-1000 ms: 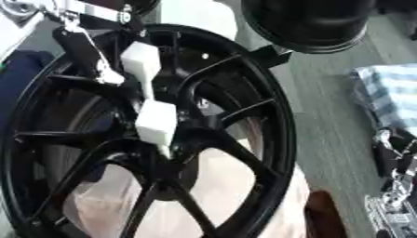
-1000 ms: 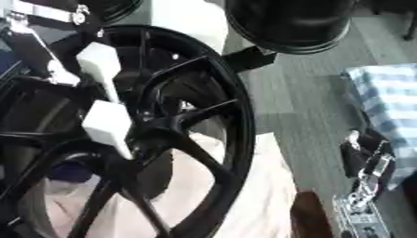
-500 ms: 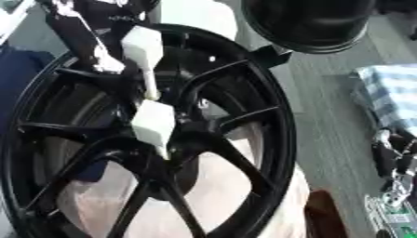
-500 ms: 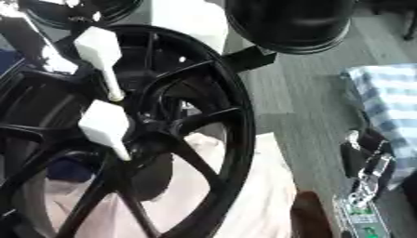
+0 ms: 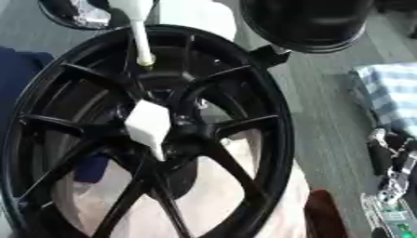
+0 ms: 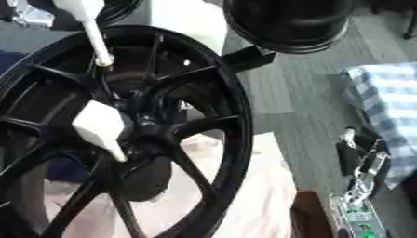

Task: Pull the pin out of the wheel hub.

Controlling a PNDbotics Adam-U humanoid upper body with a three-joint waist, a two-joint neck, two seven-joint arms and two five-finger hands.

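At the left edge a blue cloth (image 5: 18,79) lies under the black wheel (image 5: 277,139), which fills most of what we see and rests on a pale pink cloth (image 5: 244,204). Near the wheel's upper left rim we see the white pin (image 5: 140,39). It is a thin shaft, slightly tilted, with a thicker top that runs off the upper edge, so we cannot see what holds it. Its lower tip hangs over the spokes just above the hub (image 5: 183,132) and is not in the hub's centre. A white block (image 5: 148,124) sits against the hub's left side, narrowing to a point that aims downward. Beyond the wheel's upper right rim stands another black wheel, close to the rim. Further right a blue checked cloth (image 5: 391,90) lies at the right edge. In the lower right corner our right hand (image 6: 358,155) rests well apart from the wheel, fingers up, loosely straight and apart, holding nothing.
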